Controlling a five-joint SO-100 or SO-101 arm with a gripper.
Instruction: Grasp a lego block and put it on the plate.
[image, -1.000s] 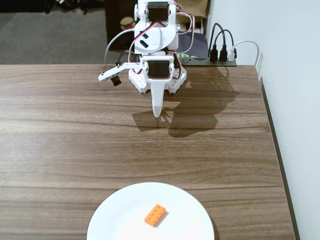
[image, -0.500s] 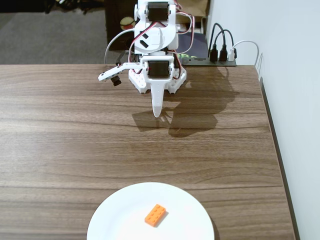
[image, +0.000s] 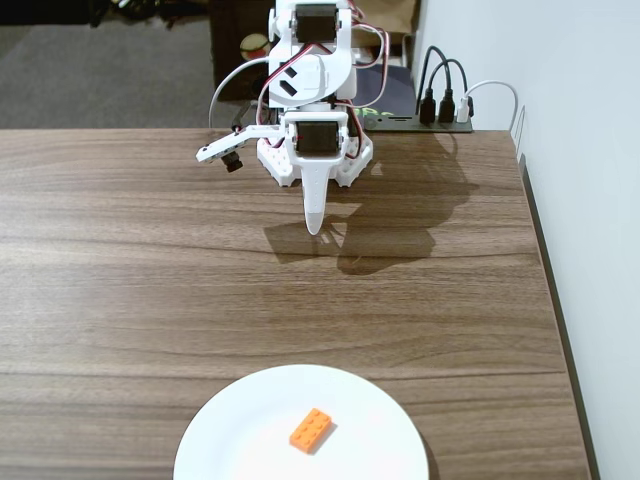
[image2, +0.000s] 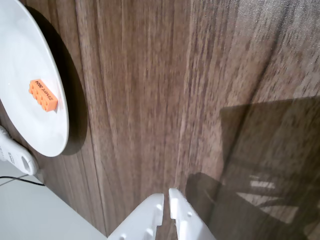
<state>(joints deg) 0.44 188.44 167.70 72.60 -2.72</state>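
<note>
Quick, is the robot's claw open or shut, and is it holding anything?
Gripper: shut, holding nothing. The lego block lies on the plate.

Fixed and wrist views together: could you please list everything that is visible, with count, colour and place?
lego block: one, orange, lying on the plate.
plate: one, white, near table edge in the fixed view.
table: one, dark wood-grain, fills both views.
power strip: one, dark, with black and white plugs, back right of the table.
arm: one, white, at the far table edge.
tool: one, white, shut, empty, above bare table.
</note>
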